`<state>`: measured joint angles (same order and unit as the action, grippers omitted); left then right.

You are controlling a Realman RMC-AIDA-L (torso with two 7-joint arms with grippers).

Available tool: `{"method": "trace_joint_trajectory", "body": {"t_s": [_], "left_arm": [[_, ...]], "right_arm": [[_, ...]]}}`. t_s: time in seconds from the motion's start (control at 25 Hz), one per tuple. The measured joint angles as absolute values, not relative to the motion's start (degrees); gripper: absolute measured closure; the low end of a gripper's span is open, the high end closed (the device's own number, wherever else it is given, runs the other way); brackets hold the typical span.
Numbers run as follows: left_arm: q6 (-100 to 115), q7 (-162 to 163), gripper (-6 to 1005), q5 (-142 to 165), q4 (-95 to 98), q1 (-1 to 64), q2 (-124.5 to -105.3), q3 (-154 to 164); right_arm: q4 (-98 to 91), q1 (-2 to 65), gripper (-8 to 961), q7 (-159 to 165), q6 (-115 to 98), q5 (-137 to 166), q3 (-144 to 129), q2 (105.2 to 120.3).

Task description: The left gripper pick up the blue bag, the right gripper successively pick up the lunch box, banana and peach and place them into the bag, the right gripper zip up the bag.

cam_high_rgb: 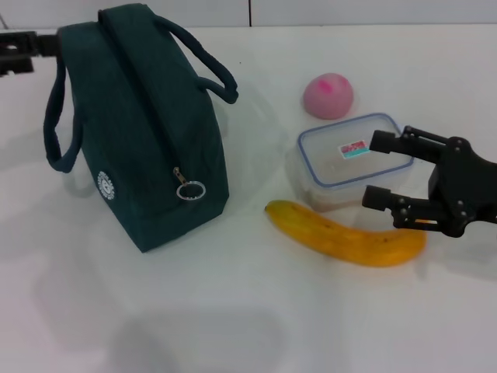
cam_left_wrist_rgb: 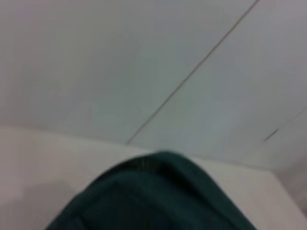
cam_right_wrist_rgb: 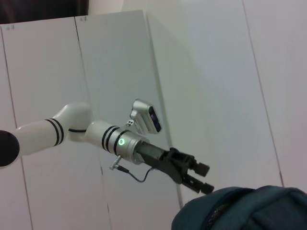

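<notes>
**Right tool open at lunch box, left tool at bag handle**

Large dark teal-blue fabric bag point(cam_high_rgb: 147, 124) w/ two padded loop handles stands upright on the white counter point(cam_high_rgb: 233, 311), robot's left side, zip shut along the top, ring zip pull point(cam_high_rgb: 190, 190) hanging on the near face, small round white logo point(cam_high_rgb: 106, 184) next to it.

Right tool point(cam_high_rgb: 377, 171): black, fingers spread wide, one finger over the clear plastic lunch box w/ blue-rimmed lid point(cam_high_rgb: 349, 159), other finger near the box's front edge just above the yellow-orange curved banana point(cam_high_rgb: 345, 235). Not gripping anything. Banana lies on counter just in front of box, touching or nearly so. Small round pink peach point(cam_high_rgb: 328, 95) sits behind the box, close, apart from it.

Left tool point(cam_right_wrist_rgb: 199, 178): at far left edge in head view, level w/ bag's top, beside the handle. Right wrist view shows its fingers slightly apart just above bag top; contact w/ handle – can't tell. Left wrist view: only the bag's top curve point(cam_left_wrist_rgb: 158, 191) + wall.
</notes>
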<state>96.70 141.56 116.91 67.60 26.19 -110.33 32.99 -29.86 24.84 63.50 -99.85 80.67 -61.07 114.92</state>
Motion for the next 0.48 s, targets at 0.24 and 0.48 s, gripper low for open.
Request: {"method": "trace_joint_trajectory", "body": {"t_s": [0.24, 0.48], "left_arm": [[96.2, 147.1, 120, 120.2, 71.8, 27.8, -112.76, 39.4], [95.3, 147.9, 119, 129.0, 74.8, 29.8, -116.02, 39.5]], "right_arm": [[-29.9, 24.6, 140, 63.3, -100.0, 80.7, -60.3, 114.52], [-29.8, 23.5, 140, 62.4, -100.0, 80.7, -59.6, 114.51]]}}
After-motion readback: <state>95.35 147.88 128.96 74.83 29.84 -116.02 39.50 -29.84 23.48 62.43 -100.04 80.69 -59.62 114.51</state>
